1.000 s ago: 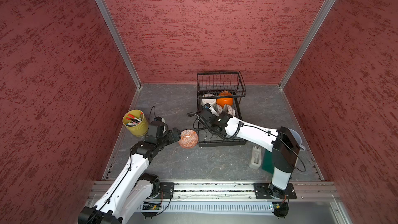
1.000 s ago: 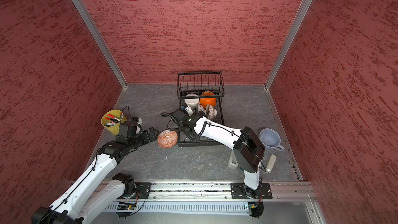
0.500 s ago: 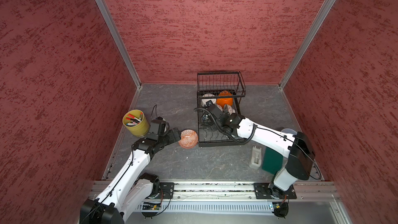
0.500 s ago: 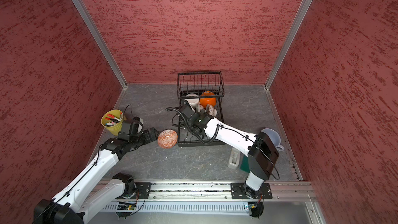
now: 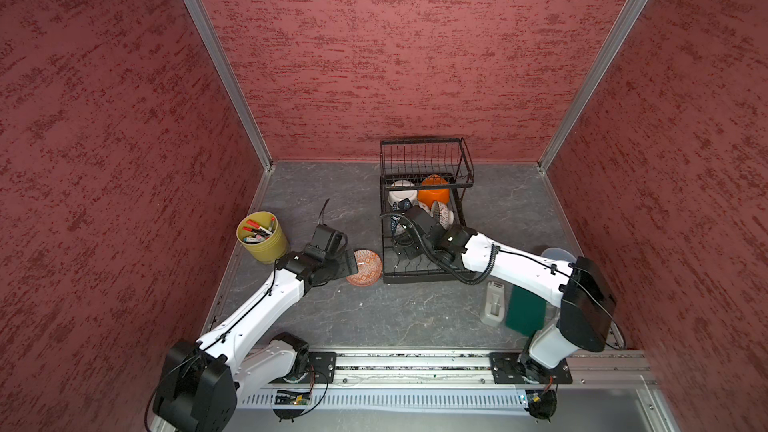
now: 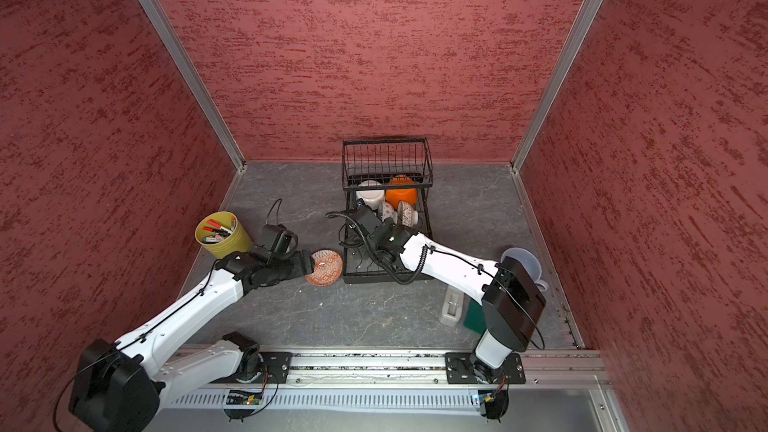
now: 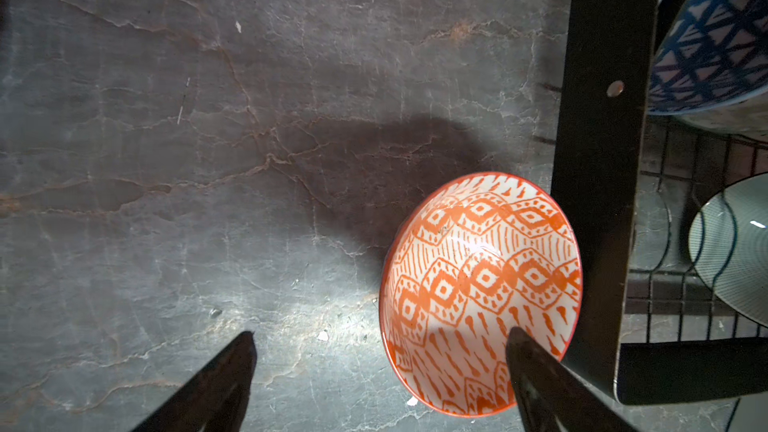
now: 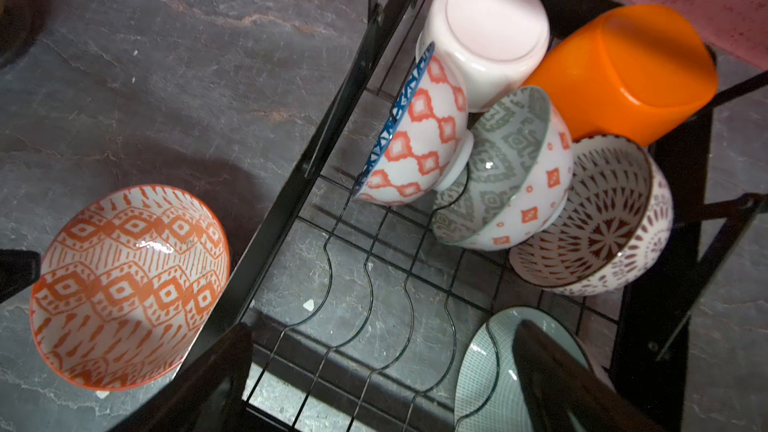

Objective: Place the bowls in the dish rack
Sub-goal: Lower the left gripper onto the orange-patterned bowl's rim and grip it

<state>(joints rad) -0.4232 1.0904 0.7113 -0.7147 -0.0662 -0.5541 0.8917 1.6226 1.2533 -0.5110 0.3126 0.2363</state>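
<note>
red-patterned bowl (image 7: 478, 284): on bench (image 7: 166, 160), just beside dish rack (image 7: 602, 160), outside it | left hand (image 7: 380, 334): spread wide, one finger (image 7: 540, 376) over bowl rim | right hand (image 8: 384, 326): spread wide, empty, partly hiding pale green bowl (image 8: 473, 376) in rack

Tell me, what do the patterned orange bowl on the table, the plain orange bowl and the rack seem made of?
Patterned orange bowl: probably glazed ceramic; it is glossy, with a sharp highlight inside. Plain orange bowl: likely plastic; it has an even colour and a soft sheen. Dish rack: seemingly metal wire and bars with a matte black coating.
</note>
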